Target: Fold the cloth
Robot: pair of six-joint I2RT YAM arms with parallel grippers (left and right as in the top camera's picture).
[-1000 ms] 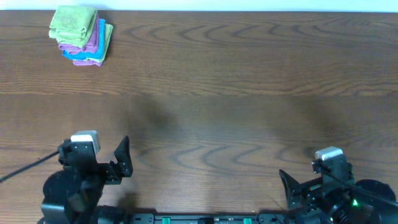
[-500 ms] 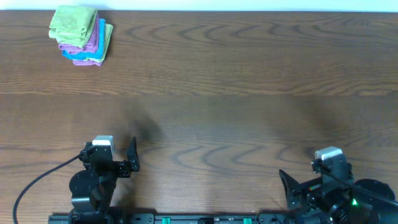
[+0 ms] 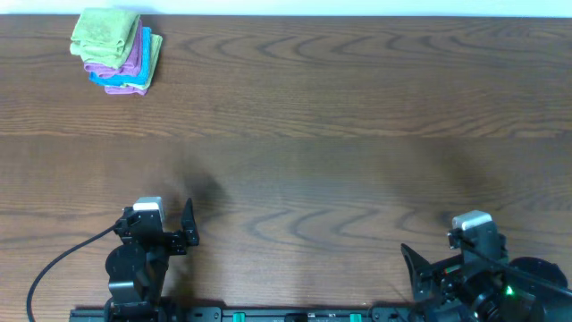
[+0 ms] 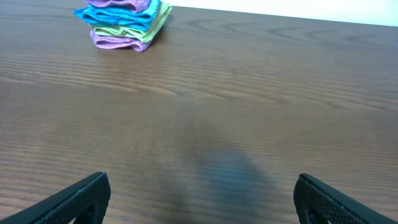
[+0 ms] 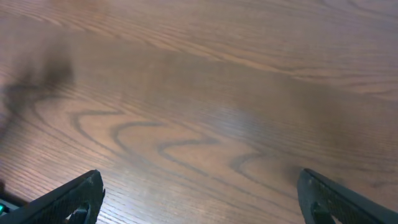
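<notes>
Left gripper [image 4: 202,194] and right gripper [image 5: 199,194] are hovering low, jaws gaping wide, gripping nothing. The cloth stack [image 3: 116,51] is lying in the far-left corner, well apart. Pinching too deep there risks dragging several layers off together.

Overhead straight down, 2 wrist views low, forward, left shares cloth stack [image 3: 116,51]

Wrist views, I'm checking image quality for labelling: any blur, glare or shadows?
Right wrist: table shows a pale sheen mid-frame, far left corner blurred and shadowed. Left wrist: soft dark shadow ahead of the left claw; cloth stack reads clearly.
</notes>
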